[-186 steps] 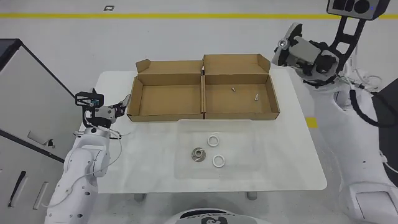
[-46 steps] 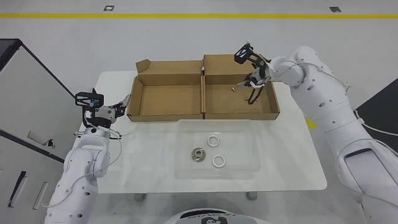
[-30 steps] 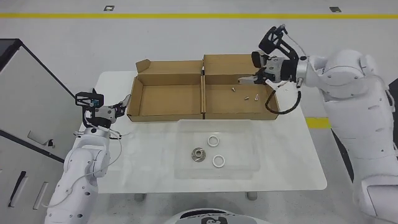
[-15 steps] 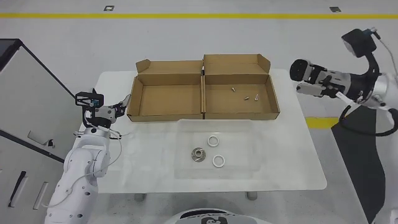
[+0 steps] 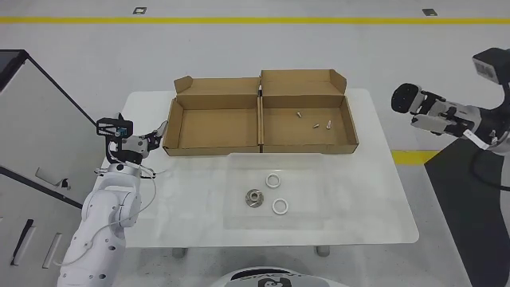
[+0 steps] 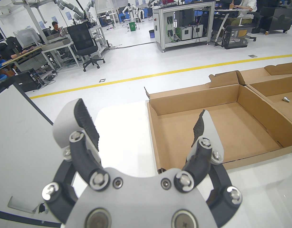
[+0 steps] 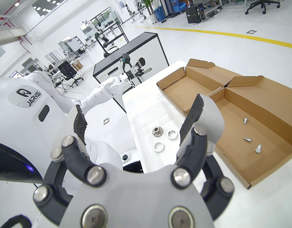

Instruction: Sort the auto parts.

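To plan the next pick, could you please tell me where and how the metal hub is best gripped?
Probably by the raised centre boss of the metal hub, approached straight from above: it sits flange-down in the tray, boss up, apart from both rings.

The arms (image 5: pixel 107 215) are shelled in smooth white, and the silver grippers (image 6: pixel 140 106) are lined with black ribbed pads (image 6: pixel 85 119).
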